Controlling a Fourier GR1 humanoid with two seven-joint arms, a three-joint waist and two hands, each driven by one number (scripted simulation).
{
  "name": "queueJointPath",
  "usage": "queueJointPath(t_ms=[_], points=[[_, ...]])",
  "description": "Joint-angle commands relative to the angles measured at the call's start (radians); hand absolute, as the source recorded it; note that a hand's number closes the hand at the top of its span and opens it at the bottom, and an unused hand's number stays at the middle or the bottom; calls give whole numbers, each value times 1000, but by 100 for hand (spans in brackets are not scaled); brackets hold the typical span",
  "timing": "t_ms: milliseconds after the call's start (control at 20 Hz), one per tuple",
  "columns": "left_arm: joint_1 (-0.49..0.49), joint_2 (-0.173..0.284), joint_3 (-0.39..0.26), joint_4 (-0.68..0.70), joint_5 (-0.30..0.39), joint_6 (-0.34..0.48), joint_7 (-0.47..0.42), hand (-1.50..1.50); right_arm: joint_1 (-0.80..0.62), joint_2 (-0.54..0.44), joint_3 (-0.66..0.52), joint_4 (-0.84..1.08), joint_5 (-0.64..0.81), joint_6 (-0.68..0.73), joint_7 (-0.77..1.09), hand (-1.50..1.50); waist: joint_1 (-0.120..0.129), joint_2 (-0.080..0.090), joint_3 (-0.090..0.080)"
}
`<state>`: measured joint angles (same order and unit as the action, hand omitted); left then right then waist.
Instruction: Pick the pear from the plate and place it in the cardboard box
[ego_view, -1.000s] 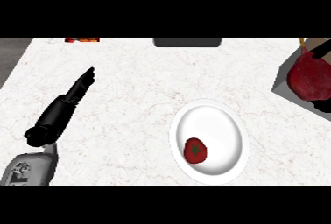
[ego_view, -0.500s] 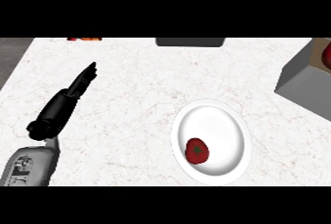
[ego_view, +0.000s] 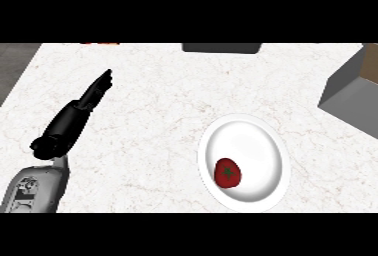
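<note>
A dark red fruit with a green stem spot, a tomato (ego_view: 227, 172), lies on the lower left part of a white plate (ego_view: 255, 137) on the marble counter. The box (ego_view: 348, 91) shows as grey walls cut off by the right edge of the head view. My left hand (ego_view: 74, 120) lies on the counter at the left, open, its straight fingers pointing up and away, well apart from the plate. My right hand does not show.
A dark flat object (ego_view: 221, 47) sits at the counter's far edge, and something orange (ego_view: 100, 43) peeks in at the top left. The counter's left edge (ego_view: 18, 85) runs close beside my left forearm.
A dark red shape that stood over the box at the right edge has moved out of view. My left hand, the plate and the fruit have stayed where they were.
</note>
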<state>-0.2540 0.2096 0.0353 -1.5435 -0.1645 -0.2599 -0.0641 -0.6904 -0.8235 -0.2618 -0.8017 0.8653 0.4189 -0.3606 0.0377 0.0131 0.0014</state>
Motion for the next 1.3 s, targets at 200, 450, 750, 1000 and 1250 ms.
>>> queueJointPath(t_ms=[200,450,750,1000,1250], points=[[8,-17,-17,28,-16,2,-32,0,-122,-102,89,307,90,90,-222,-150,15,6,1],[-17,19,27,32,16,-25,-18,0,-130,-94,28,369,15,60,-430,-150,-1,2,2],[0,-10,12,9,3,5,4,0,-229,-6,-305,503,-337,177,-313,-150,-21,-11,4],[31,14,17,-4,7,-17,-31,0,-261,-79,-455,650,-475,219,-130,-150,4,3,3],[18,-36,-30,-7,-13,1,-25,0,-259,-168,-520,681,-532,205,-66,-150,17,14,6]])
